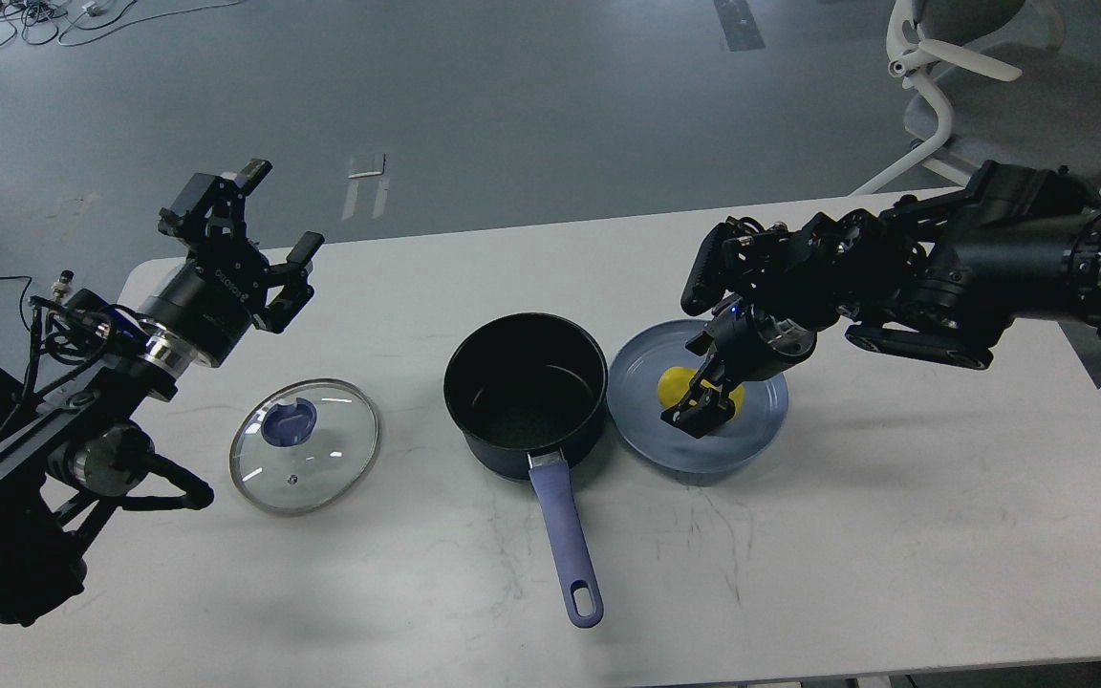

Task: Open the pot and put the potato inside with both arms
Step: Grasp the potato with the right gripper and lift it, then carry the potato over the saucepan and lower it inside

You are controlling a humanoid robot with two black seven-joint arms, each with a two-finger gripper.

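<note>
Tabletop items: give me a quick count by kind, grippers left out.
Pot: 1
Glass lid: 1
Plate: 1
Potato: 1
Total: 4

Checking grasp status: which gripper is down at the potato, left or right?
The right gripper, its fingers down around the yellow potato on the blue-grey plate. The left gripper is open, empty and raised beyond the glass lid.
</note>
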